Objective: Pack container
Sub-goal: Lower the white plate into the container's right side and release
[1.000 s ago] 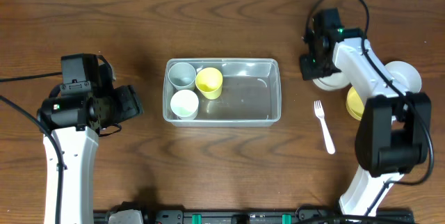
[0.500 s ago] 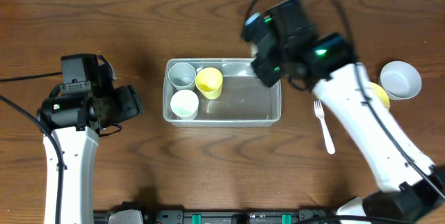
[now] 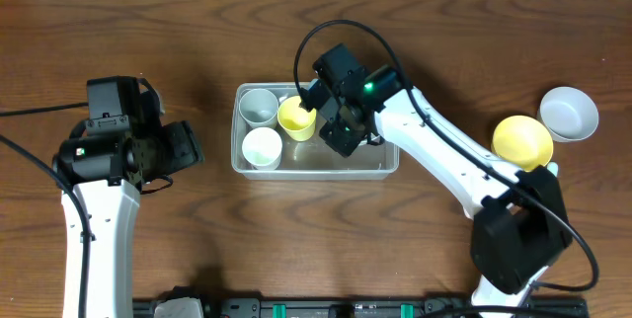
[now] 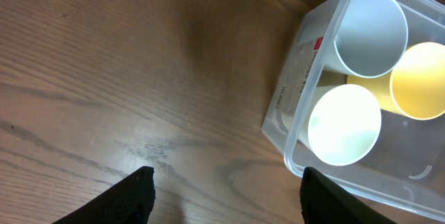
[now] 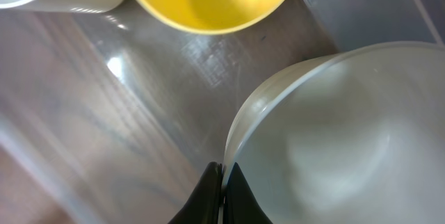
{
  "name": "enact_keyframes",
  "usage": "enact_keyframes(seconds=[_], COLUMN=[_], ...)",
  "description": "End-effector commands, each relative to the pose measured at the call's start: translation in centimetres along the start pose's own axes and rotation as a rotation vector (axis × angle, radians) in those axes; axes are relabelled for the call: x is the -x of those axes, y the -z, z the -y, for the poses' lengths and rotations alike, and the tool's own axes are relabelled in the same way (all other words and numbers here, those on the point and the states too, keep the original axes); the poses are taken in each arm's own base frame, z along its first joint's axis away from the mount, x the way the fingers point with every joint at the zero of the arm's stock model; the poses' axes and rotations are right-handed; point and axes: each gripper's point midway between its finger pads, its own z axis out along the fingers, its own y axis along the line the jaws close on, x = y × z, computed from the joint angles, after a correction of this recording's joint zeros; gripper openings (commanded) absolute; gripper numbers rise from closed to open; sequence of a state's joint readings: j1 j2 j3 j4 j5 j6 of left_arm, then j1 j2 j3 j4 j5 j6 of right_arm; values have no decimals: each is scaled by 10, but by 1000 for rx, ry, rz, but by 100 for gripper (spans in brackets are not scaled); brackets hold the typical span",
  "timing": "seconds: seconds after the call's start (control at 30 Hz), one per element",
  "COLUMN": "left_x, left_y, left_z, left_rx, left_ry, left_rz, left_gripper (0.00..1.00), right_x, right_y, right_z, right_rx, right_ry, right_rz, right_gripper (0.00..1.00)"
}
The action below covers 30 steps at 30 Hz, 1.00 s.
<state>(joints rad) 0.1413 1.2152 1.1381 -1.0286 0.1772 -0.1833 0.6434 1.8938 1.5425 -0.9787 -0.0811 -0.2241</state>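
Right gripper [image 5: 222, 177]: jaws pressed together, pinching the thin rim of a pale bowl between the fingertips.
Pale bowl [image 5: 334, 133]: hangs from that pinch, right at the fingertips, with its hollow facing the wrist camera. It sits over the floor of the container; whether it touches the floor cannot be told.
Container [image 3: 316, 160]: the clear tub lies directly beneath the right gripper on the wooden table [image 3: 197, 22]. It is ahead of the left gripper and off to one side.
Yellow cup [image 5: 208, 1]: just beyond the right gripper's fingertips, inside the container, mouth open to the camera.
White cup [image 3: 262, 147]: past the yellow cup from the right gripper, in a corner at the container's end nearest the left gripper.
Grey cup [image 3: 259, 106]: beside the white cup in the other corner of that same end, close to the yellow cup.
Left gripper [image 4: 228, 182]: fingers [image 4: 135, 196] stand well apart with nothing between them, only bare table below.
Yellow bowl [image 3: 522, 140]: well away from the right gripper, outside the container, beside the right arm.
White bowl [image 3: 570, 113]: farthest from the right gripper, just past the yellow bowl; whether the two touch cannot be told.
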Motion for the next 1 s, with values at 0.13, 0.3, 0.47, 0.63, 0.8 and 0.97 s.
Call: enact_keyframes(seconds=[0.13,0.3,0.47,0.63,0.8,0.97], left_x=[-2,-2,-3,-3,-3,-2], left_y=[1,1,1,1,1,1], left_z=[-2,-2,-2,-2,-2,-2], left_rx=[4,4,4,4,4,4], left_ry=[6,6,6,6,6,6], left_rz=[0,0,-1,-1,-1,0], left_gripper=[68,68,67,68,68,68], right_x=[-8,-9,-9,-8,-4,8], right_y=[-16,-16,-16,-16,-14,25], right_z=[20,20,20,20,22,59], right_rx=[-4,-4,-3,-4,-11,-157], right_ry=[-41,-41,-40,-40,-78,-281], right_rz=[-37,-39,-39,-37,-16,70], right_gripper=[4,28,40,40,43,51])
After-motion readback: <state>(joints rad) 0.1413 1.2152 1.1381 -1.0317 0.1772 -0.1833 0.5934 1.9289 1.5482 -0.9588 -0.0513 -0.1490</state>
